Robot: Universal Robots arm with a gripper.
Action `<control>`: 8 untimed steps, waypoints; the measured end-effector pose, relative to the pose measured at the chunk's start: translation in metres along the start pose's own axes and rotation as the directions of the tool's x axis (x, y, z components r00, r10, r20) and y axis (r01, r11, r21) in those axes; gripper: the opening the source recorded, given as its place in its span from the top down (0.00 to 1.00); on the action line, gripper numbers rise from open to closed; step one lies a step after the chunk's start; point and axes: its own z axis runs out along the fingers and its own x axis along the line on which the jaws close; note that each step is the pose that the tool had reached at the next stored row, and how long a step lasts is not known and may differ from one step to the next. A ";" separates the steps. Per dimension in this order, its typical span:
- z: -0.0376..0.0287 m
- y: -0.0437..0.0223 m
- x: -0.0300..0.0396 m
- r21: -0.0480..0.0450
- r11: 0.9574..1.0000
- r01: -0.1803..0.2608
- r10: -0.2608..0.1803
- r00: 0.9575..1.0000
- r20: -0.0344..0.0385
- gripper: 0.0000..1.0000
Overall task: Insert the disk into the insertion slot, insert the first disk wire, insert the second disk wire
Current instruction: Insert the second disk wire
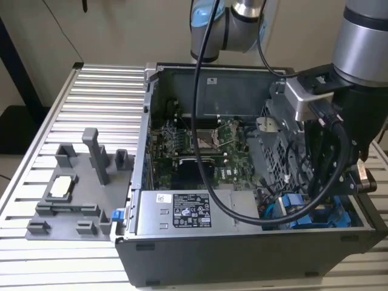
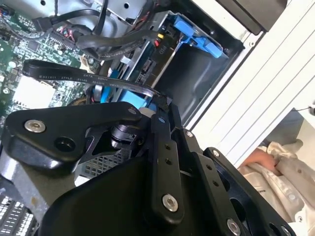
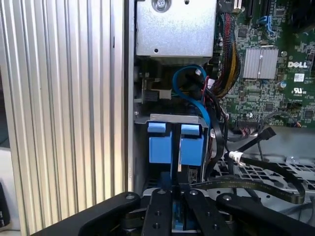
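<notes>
Exterior view: gripper (image 1: pixel 339 200) lowered at lower right of the frame into the drive cage (image 1: pixel 285 151), over the blue-framed disk (image 1: pixel 303 212) lying in the insertion slot (image 1: pixel 339 218). Jaws closed on the flat black cable. Judged step: plugging the flat black cable into the disk; pressing home squarely is required.

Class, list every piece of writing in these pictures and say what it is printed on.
Power-supply box label: too small to read.
Flat black cable: faint white lettering, partly readable.
Motherboard: white brand logo; stickers too small.
</notes>
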 end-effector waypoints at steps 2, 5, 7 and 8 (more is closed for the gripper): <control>-0.0001 0.0000 0.0000 0.001 1.000 -0.004 0.004 0.999 0.032 0.84; 0.0000 0.0000 0.0000 0.002 1.000 -0.011 0.011 0.996 0.083 0.84; 0.0000 0.0000 0.0001 0.002 1.000 -0.016 0.015 0.993 0.116 0.84; 0.0000 0.0000 0.0002 0.002 1.000 -0.018 0.017 0.991 0.131 0.84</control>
